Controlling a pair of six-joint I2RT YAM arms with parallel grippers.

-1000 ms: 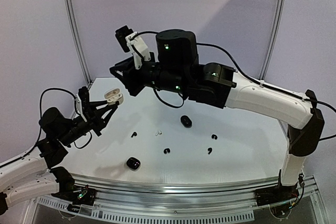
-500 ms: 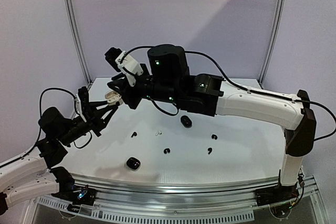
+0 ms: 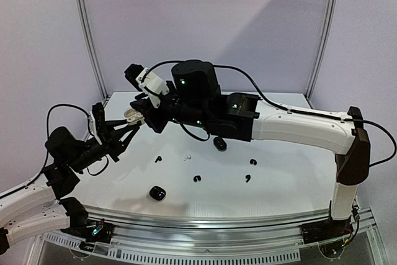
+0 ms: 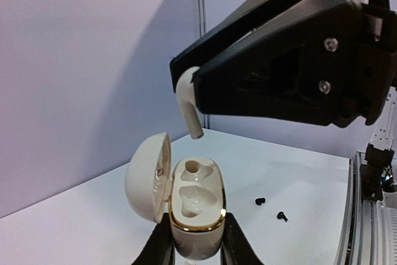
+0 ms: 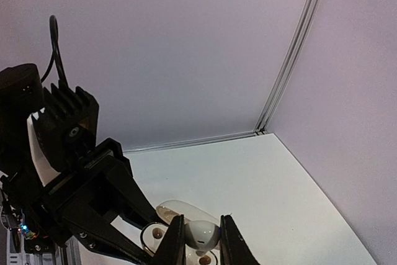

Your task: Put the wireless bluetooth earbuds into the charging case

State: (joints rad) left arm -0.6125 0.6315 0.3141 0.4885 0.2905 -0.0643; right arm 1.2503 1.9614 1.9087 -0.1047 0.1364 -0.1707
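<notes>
Three cases show in the top view. One is the white charging case (image 4: 195,209), gold-rimmed, with its lid (image 4: 147,175) swung open to the left. The left gripper (image 3: 129,126) has its jaws closed on the case's lower body and holds it off the table (image 3: 291,172) at the centre left of that frame. In the left wrist view its two moulded wells face up. The other two are shut and lie on the table: the first black case (image 3: 219,144) near the middle of the frame, the second black case (image 3: 157,193) lower and further left.

Six earbuds can be counted, two white and four black. One white earbud (image 4: 187,98) is pinched in the right gripper (image 3: 140,110), jaws clamped on its head. Its stem points down just above the open case, apart from it, in the upper middle of the left wrist view. The second white earbud (image 3: 186,157) lies on the table just left of centre. The four black earbuds (image 3: 197,179) lie scattered across the lower middle of the top view, each apart from the others
</notes>
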